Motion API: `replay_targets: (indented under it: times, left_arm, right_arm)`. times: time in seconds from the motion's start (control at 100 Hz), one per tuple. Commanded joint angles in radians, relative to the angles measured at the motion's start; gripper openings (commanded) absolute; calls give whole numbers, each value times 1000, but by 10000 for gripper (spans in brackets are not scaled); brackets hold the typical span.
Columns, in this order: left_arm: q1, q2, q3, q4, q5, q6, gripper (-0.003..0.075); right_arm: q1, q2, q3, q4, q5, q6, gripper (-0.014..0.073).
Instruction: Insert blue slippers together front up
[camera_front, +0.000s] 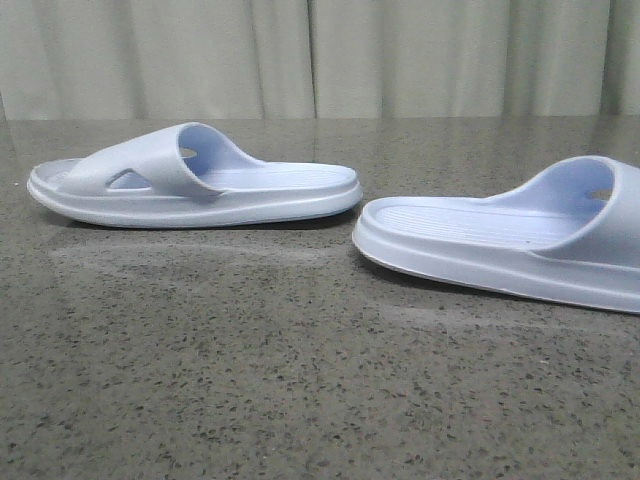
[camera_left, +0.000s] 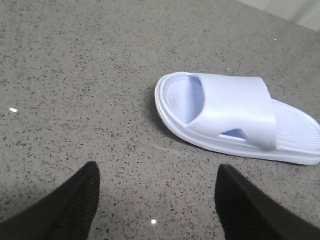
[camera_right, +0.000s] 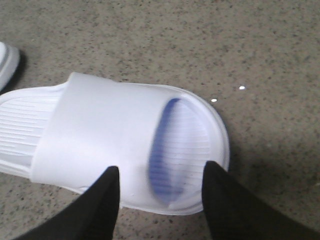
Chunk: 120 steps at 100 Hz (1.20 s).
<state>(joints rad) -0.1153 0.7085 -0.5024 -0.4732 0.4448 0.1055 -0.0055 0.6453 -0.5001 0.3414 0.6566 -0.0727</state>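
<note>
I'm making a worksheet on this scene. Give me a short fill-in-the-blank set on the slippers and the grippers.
1. The number of blue slippers on the table is ____.
2. In the front view, the two slippers' heel ends point ____ each other.
3. The left slipper and the right slipper lie on their ____.
4. The left gripper and the right gripper both have their jaws ____.

Missing words: two; toward; soles; open

Two pale lavender-blue foam slide sandals lie sole-down before me, heels nearly meeting: left one (camera_front: 190, 178), right one (camera_front: 510, 235).
</note>
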Motion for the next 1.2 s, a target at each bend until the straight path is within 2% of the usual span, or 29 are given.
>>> replay_targets:
  times: [0.0,0.21,0.54,0.8,0.9,1.07,1.19]
  left_arm:
    - [-10,20,-45,-27,-58,2,447]
    - [-10,39,-48,-25,-58,2,436]
    - [-10,39,-48,-18,-69,5,436]
    - [-10,39,-48,-18,-74,5,436]
    - [-10,39,-48,-18,-74,5,436]
    - [-10,42,-48,-18,-79,5,436]
    - [-10,75,-48,-61,-101,5,436]
  right_arm:
    - [-45,43,-44,-9,-49,-15,330]
    - [-141,154,-82,6,2,-60,330]
    - [-228,303,-119,127,83,-217,330]
    - [-350,437,-119,434,174,-481,324]
    - [-358,497,-119,499,221,-547,244]
    - [-358,529,-119,499,223,-547,-108]
    - [-358,529,-119,499,208,-547,-107]
